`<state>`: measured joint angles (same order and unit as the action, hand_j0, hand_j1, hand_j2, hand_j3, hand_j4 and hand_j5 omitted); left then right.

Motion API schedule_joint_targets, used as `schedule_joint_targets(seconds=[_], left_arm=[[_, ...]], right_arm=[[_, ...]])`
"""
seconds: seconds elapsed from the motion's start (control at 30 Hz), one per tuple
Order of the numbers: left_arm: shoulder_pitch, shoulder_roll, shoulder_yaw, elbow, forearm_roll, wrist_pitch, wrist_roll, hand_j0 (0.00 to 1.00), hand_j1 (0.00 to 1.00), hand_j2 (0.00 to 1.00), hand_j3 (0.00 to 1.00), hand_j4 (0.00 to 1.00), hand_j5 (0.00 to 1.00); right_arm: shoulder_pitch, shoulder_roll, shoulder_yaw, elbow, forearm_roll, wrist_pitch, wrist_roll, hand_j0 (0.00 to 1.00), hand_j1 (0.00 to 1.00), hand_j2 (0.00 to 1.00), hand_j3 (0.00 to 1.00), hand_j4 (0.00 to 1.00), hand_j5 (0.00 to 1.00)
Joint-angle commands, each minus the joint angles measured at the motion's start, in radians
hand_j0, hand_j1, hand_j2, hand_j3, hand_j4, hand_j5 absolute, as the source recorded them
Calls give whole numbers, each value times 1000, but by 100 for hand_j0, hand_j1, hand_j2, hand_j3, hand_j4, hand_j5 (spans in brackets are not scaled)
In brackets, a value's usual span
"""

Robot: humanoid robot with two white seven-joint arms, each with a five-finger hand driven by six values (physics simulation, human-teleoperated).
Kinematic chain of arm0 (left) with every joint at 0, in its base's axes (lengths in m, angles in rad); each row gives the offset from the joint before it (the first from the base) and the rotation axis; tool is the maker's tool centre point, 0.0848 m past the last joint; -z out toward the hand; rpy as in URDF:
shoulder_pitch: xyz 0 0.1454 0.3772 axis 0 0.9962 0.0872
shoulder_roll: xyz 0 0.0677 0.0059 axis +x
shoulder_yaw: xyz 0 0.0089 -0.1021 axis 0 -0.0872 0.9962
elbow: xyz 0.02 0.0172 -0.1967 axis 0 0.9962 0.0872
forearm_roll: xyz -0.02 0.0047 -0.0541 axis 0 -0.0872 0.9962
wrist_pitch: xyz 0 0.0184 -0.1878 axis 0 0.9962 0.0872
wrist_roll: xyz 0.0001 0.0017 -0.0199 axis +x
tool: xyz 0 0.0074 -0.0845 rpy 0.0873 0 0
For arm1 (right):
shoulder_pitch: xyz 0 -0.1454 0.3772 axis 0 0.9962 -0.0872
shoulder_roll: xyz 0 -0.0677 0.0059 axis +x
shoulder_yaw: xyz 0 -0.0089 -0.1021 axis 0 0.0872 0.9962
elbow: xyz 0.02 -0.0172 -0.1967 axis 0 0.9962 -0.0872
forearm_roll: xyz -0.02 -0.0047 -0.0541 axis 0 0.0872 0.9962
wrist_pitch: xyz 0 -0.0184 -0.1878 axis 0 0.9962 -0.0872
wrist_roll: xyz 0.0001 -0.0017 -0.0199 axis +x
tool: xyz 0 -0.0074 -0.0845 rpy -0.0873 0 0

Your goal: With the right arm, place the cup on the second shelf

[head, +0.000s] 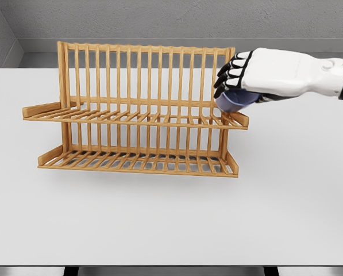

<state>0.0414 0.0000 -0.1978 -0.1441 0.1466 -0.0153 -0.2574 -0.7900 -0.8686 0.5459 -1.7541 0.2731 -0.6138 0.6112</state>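
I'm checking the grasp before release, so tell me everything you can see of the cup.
The cup is a small blue-violet one, smooth and matte, mostly hidden by the right robot hand, whose dark fingers curl over it from above. Only its rounded lower body shows; no handle is visible. It is at the right end of the wooden rack's upper shelf; whether it rests on the slats cannot be told.

Right hand: white shell, smooth, rounded. Fingers black w/ white segments. Dark band at forearm, frame edge.
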Motion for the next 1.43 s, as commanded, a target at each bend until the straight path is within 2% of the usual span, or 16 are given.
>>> schedule_joint_targets(seconds=[0.0, 0.53, 0.57, 0.6, 0.77, 0.87, 0.97, 1.0, 1.07, 1.1, 1.13, 1.2, 1.23, 1.33, 1.37, 1.4], left_arm=[[0, 0, 0, 0, 1, 0, 0, 100, 100, 100, 100, 100, 100], [0, 0, 0, 0, 1, 0, 0, 100, 100, 100, 100, 100, 100], [0, 0, 0, 0, 1, 0, 0, 100, 100, 100, 100, 100, 100], [0, 0, 0, 0, 1, 0, 0, 100, 100, 100, 100, 100, 100], [0, 0, 0, 0, 1, 0, 0, 100, 100, 100, 100, 100, 100], [0, 0, 0, 0, 1, 0, 0, 100, 100, 100, 100, 100, 100], [0, 0, 0, 0, 1, 0, 0, 100, 100, 100, 100, 100, 100], [0, 0, 0, 0, 1, 0, 0, 100, 100, 100, 100, 100, 100], [0, 0, 0, 0, 1, 0, 0, 100, 100, 100, 100, 100, 100], [0, 0, 0, 0, 1, 0, 0, 100, 100, 100, 100, 100, 100], [0, 0, 0, 0, 1, 0, 0, 100, 100, 100, 100, 100, 100], [0, 0, 0, 0, 1, 0, 0, 100, 100, 100, 100, 100, 100], [0, 0, 0, 0, 1, 0, 0, 100, 100, 100, 100, 100, 100], [0, 0, -5, 0, -2, -8, -2, 100, 100, 100, 100, 100, 100], [-9, 0, -3, -38, 5, -8, -19, 100, 100, 100, 100, 100, 100], [3, 0, 1, -28, 4, 0, -17, 100, 100, 100, 100, 100, 100]], right_arm=[[-2, 2, 3, -1, -5, 3, 0, 72, 72, 72, 72, 72, 72], [-26, 22, 49, 1, -6, 3, 0, 72, 72, 72, 72, 72, 72], [-26, 22, 49, 1, -6, 3, 0, 93, 93, 93, 93, 93, 93], [-26, 20, 49, 1, -6, 3, 0, 100, 100, 100, 100, 100, 100], [-28, 16, 34, 1, -6, 3, 0, 100, 100, 100, 100, 100, 100], [-18, -15, -89, 54, -6, 3, 0, 100, 100, 100, 100, 100, 100], [-8, -43, -169, 255, 3, 3, 0, 100, 100, 100, 100, 100, 100], [-3, -47, -167, 297, 6, 3, 0, 100, 100, 100, 100, 100, 100], [57, -41, -165, 370, 5, 3, 0, 100, 100, 100, 100, 100, 100], [93, -29, -169, 364, 6, 3, 0, 100, 100, 100, 100, 100, 100], [136, 31, -182, 363, 5, 3, 0, 100, 100, 100, 100, 100, 100], [270, 69, -332, 363, 8, 3, 0, 100, 100, 100, 100, 100, 100], [285, 76, -368, 370, 9, 3, 0, 100, 100, 100, 100, 100, 100], [319, 74, -399, 375, 38, 3, 0, 100, 100, 100, 100, 100, 100], [321, 74, -400, 378, 48, 3, 0, 100, 100, 100, 100, 100, 100], [321, 76, -402, 400, 48, 3, 0, 100, 100, 100, 100, 100, 100]])
